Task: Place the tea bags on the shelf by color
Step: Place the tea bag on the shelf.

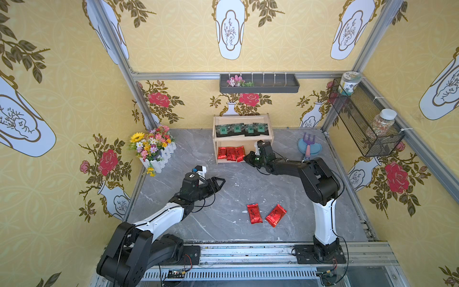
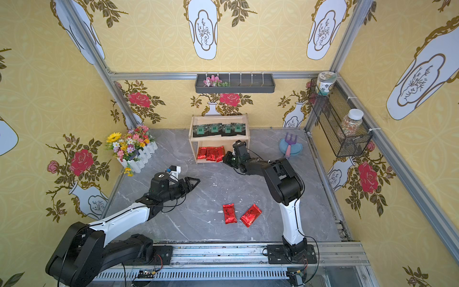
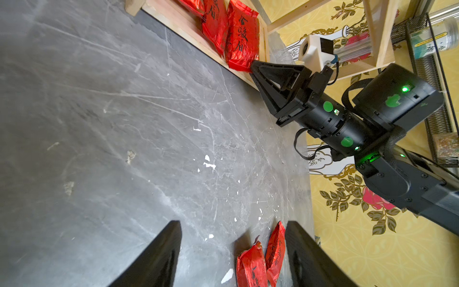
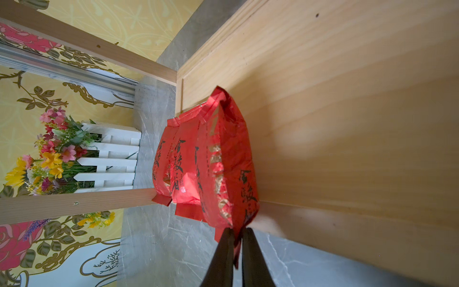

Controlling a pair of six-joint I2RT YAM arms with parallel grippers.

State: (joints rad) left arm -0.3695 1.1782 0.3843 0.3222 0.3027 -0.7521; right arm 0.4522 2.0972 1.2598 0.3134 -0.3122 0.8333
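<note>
Progress looks well past halfway. Shelf (image 1: pixel 238 139) upper tier holds all four black tea bags (image 1: pixel 242 129) in a row. Its lower tier holds three red tea bags (image 1: pixel 229 153), upright and bunched at one end. Still to go are a straight-lying red bag (image 1: pixel 254 213) and a slanted red bag (image 1: pixel 275 215), flat on the desk (image 1: pixel 231 196), well in front of the shelf and just beside each other.

Right hand (image 4: pixel 238 229) is at the front rim of the shelf's lower tier, at the outermost bag of the bunch. Left hand (image 1: pixel 221 182) hovers over bare desk in front of the shelf, fingers wide apart, empty.

Only the right wrist view shows the right hand's fingers nearly together with that bag's end flap between them. Whether they pinch it or just flank it cannot be told. In both top views the wrist hides this. The left wrist view shows the left hand's open gap and the two desk bags beyond it. The upper tier's contents show in the top views alone.
</note>
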